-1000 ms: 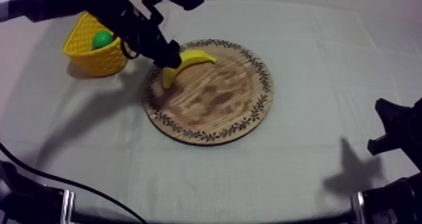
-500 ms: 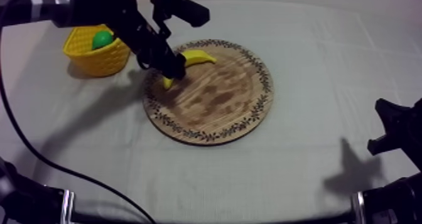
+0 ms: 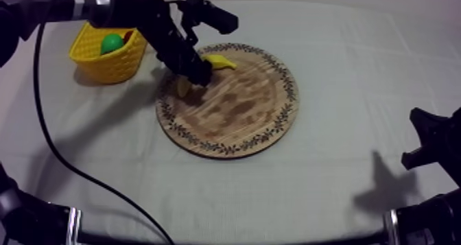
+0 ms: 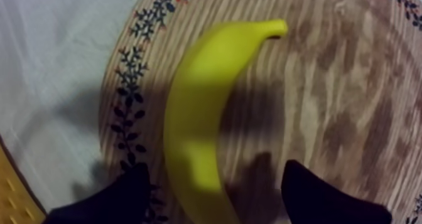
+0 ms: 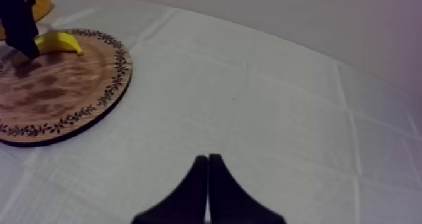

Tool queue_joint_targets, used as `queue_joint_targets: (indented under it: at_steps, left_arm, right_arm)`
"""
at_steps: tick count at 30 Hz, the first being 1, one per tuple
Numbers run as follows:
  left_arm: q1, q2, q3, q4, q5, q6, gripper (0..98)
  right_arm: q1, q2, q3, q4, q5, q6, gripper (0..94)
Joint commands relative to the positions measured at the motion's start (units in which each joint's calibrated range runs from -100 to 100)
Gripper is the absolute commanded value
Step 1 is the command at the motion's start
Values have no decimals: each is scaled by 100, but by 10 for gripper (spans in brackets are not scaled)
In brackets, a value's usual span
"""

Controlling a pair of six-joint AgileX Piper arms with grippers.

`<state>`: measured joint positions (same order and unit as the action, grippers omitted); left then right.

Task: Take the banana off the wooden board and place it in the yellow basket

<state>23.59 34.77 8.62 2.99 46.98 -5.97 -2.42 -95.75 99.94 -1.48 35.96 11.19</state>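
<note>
1. Banana [image 4: 201, 113]: plain yellow
2. Wooden board [image 3: 240, 117]: brown grain, dark leafy rim pattern
3. Basket [image 3: 103, 68], ten o'clock from the board: yellow; green fruit [image 3: 111, 43] and small red fruit [image 3: 128, 36] inside
4. Cloth [image 3: 343, 186]: grey-white

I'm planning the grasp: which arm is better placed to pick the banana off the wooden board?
Left. The left end effector is open, one finger on each side of the banana on the wooden board. The right end effector is shut over bare cloth, away from the board.

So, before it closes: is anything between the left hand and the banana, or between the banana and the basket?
Nothing visible. The left hand straddles the banana, fingers open, and the way to the yellow basket is free.
</note>
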Motion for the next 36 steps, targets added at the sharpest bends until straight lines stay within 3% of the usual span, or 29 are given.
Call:
queue_joint_targets:
  at_steps: [1, 9, 24, 36]
  left_arm:
    - [-16, 95, -61, 16, 7, -7, 725]
    - [-86, 299, -251, 133, 1, -93, 570]
    - [-106, 527, -507, 176, 1, -88, 231]
    - [-82, 195, -319, 160, 1, -79, 186]
  right_arm:
    - [-3, 0, -5, -1, 0, 2, 3]
    - [-3, 0, -5, -1, 0, 2, 3]
    - [-3, 0, -5, -1, 0, 2, 3]
    - [-3, 0, -5, -1, 0, 2, 3]
